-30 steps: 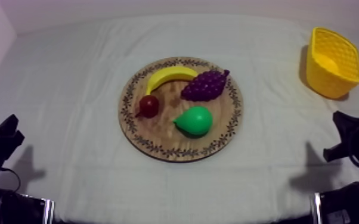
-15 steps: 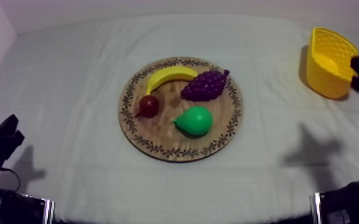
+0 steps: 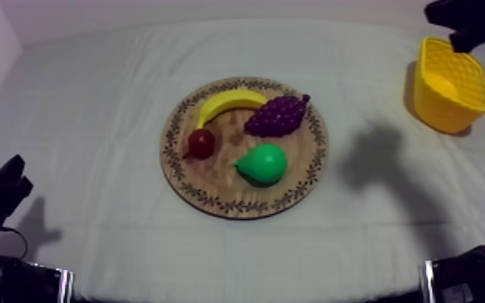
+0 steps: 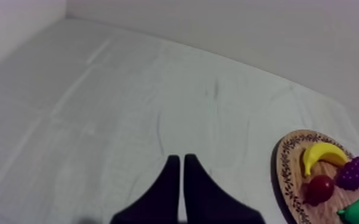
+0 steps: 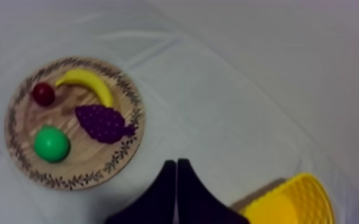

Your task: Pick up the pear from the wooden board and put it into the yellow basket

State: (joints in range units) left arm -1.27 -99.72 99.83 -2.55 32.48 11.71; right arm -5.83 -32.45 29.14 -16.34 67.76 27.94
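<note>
Lying on the board (image 3: 217, 181), the pear (image 3: 262, 163) is not yet held. The right gripper (image 5: 176, 162), up near the basket (image 3: 447, 113), and the left gripper (image 4: 179, 158) are closed on nothing. The right should be opened wide, then lowered over the pear's middle, clear of the grapes (image 3: 278, 115).

Soft, even light falls from above on the cloth (image 3: 93, 105), with a faint violet tint toward the edges and dimmer corners. A broad, soft-edged shadow lies on the cloth to the right of the board (image 3: 175, 165), and a smaller one lies at the lower left. The basket (image 3: 443, 117) darkens the cloth at its left side. The pear (image 3: 262, 163) carries a mild sheen. The cloth's far edge bows in the top view.
</note>
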